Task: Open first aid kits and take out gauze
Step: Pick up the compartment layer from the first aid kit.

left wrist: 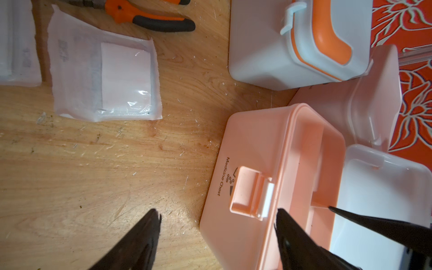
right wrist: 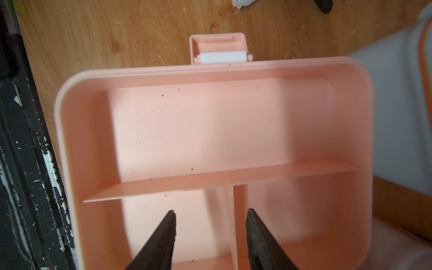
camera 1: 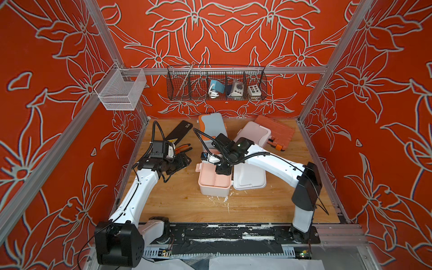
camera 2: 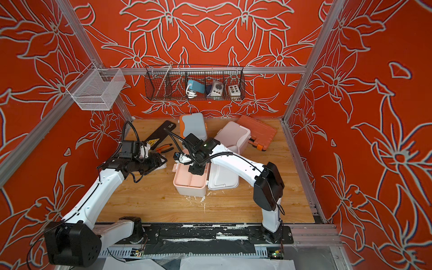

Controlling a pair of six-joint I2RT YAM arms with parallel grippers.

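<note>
The peach first aid kit [camera 1: 214,187] lies open at mid-table, its lid [camera 1: 249,181] flipped to the right and its peach tray [right wrist: 210,121] showing bare compartments. My right gripper [right wrist: 210,212] hangs open over the tray's small compartments, with their divider [right wrist: 239,205] standing between its fingers and untouched. Two gauze packets [left wrist: 105,79] [left wrist: 16,46] lie flat on the wood left of the kit. My left gripper [left wrist: 217,214] is open beside the kit's latch side [left wrist: 247,194], holding nothing. The blue-grey kit [camera 1: 211,126] and the pink kit [camera 1: 253,135] stand shut behind.
Orange-handled pliers [left wrist: 149,16] and a long black case [camera 1: 180,131] lie at the back left. A ribbed orange tool case [camera 1: 275,133] leans at the back right. A black wire basket [camera 1: 216,84] and a white mesh basket [camera 1: 121,90] hang on the frame.
</note>
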